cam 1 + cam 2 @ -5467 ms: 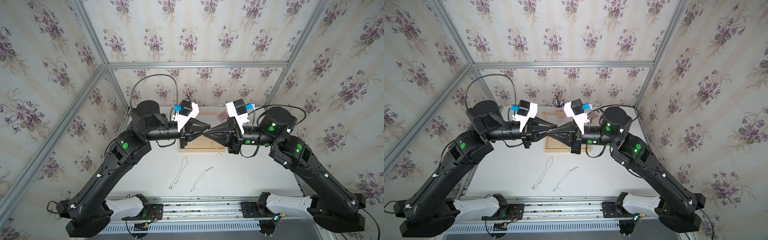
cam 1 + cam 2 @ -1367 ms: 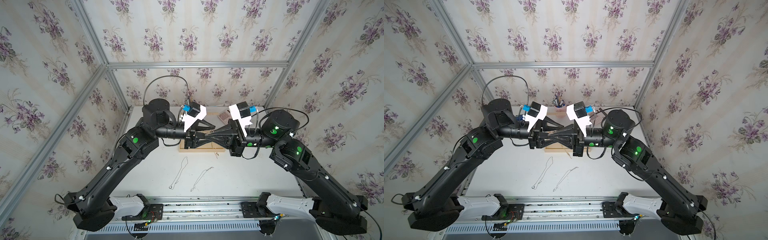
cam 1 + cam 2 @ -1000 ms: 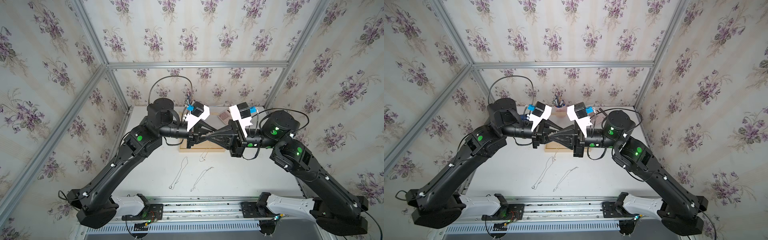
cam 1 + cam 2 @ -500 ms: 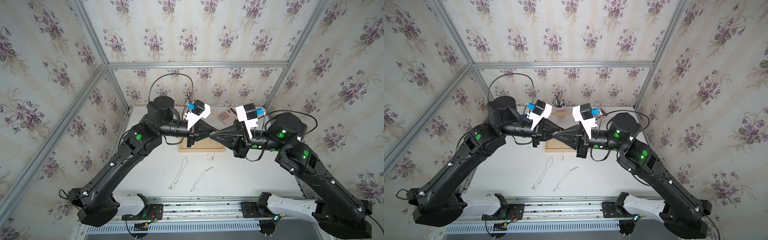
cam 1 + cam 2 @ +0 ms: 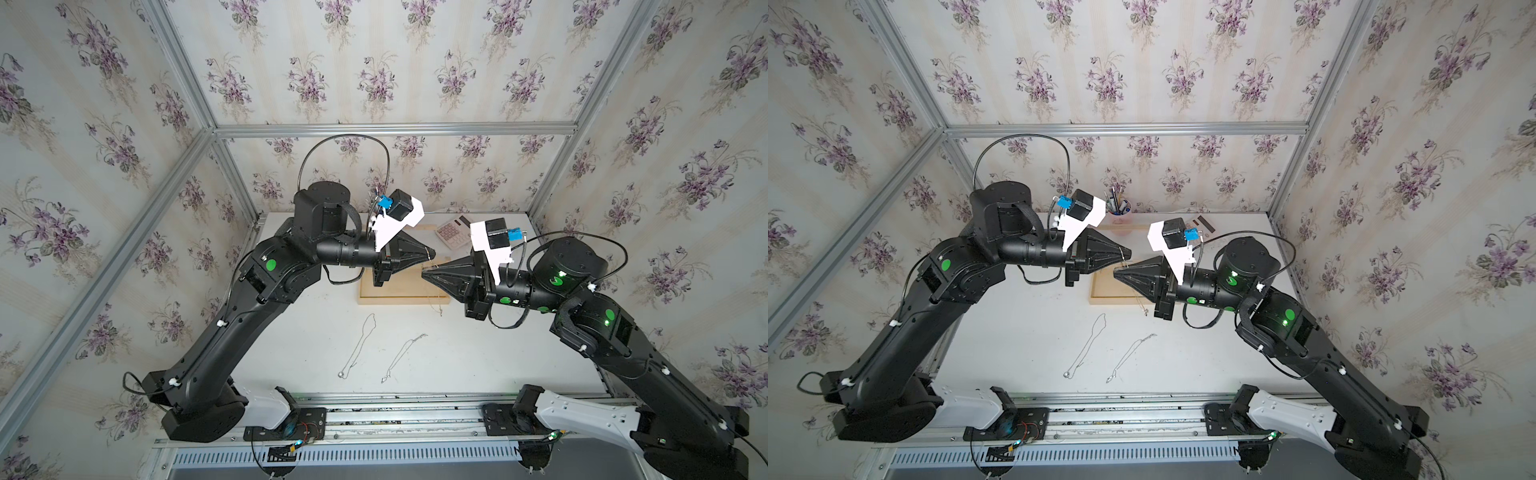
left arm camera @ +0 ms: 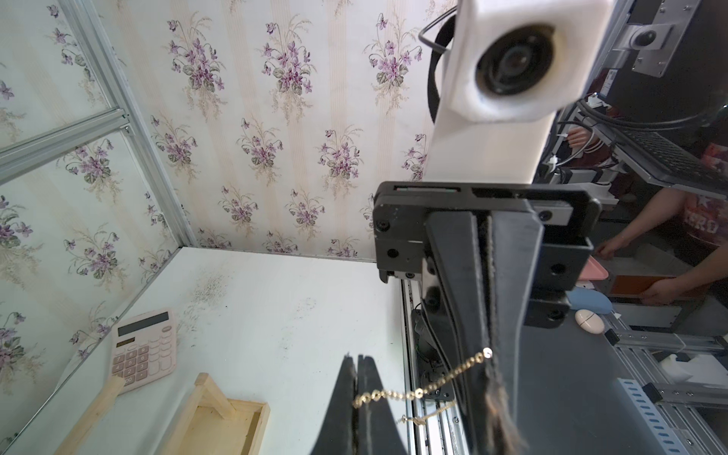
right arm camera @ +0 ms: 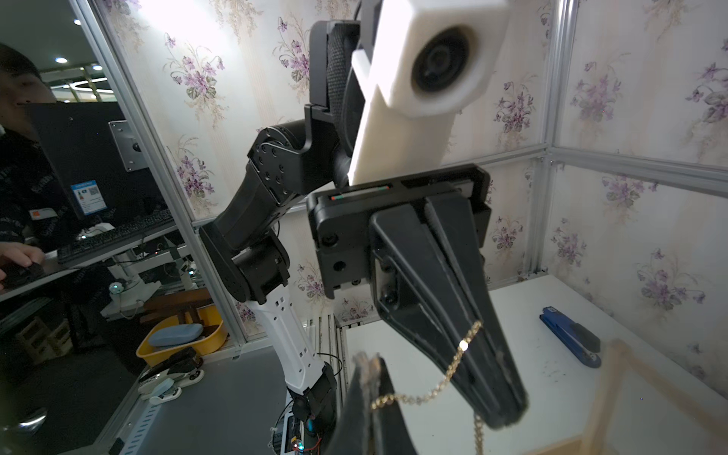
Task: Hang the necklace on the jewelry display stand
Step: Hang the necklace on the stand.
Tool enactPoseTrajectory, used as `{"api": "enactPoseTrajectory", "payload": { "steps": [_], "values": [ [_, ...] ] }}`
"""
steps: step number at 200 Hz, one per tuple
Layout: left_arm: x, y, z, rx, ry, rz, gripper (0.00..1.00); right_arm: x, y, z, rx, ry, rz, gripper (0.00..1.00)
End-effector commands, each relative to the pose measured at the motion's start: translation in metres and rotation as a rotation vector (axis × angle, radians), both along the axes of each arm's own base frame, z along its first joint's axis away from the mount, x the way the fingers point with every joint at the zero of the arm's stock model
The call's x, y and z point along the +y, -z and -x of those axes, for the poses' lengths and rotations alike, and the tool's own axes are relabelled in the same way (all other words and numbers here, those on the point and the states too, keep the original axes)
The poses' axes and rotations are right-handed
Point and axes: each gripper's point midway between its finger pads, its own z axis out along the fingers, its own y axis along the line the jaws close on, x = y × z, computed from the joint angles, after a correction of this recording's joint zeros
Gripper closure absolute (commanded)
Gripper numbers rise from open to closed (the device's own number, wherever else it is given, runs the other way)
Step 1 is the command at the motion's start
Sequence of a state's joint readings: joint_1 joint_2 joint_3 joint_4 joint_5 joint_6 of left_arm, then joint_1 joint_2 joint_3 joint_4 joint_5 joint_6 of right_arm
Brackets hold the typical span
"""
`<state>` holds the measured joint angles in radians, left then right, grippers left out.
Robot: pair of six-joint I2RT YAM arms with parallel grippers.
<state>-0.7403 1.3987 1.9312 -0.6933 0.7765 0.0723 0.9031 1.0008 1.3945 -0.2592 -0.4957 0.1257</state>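
**Gold necklace passed into a two-tool hold above the stand.** The thin gold link-chain necklace ran as a short, slightly sagging span from one tool to the other, in the air just in front of the stand. Its loose remainder hung below the span, and in a top view a fine strand dropped past the tray's front edge.

The black tapered left gripper had its jaws pressed together on one part of the chain. About a second and a half earlier those jaws had stood spread around the other tool's tip, so this pinch was new. The black tapered right gripper was likewise pinching the chain. Half a second before, it had been tip to tip with its partner; it had since drawn back, leaving a small gap.

The change probably marked the shift from regrasping to presenting, with the chain now opened into a span that could be laid over a rail.

The light unpainted wooden jewelry display stand stood just behind and below the tools, towards the back of the white table. Its thin round crossbar appeared bare, so the hanging itself remained to be done.

Two other thin chains lay on the table nearer the arm bases, apparently unmoved. A pink calculator sat beside the stand.
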Motion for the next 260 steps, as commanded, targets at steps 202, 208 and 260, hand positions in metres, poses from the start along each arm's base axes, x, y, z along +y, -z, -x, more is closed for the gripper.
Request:
{"api": "enactPoseTrajectory", "payload": {
  "steps": [202, 208, 260],
  "values": [
    [-0.021, 0.067, -0.110, 0.021, -0.325, -0.353, 1.00, -0.046, 0.074, -0.187, 0.010, 0.504, 0.101, 1.00],
    [-0.022, 0.069, -0.113, 0.022, -0.334, -0.358, 1.00, -0.048, 0.076, -0.192, 0.010, 0.516, 0.104, 1.00],
    [-0.030, 0.094, -0.140, 0.046, -0.398, -0.414, 1.00, -0.056, 0.090, -0.221, 0.025, 0.565, 0.096, 1.00]
  ]
}}
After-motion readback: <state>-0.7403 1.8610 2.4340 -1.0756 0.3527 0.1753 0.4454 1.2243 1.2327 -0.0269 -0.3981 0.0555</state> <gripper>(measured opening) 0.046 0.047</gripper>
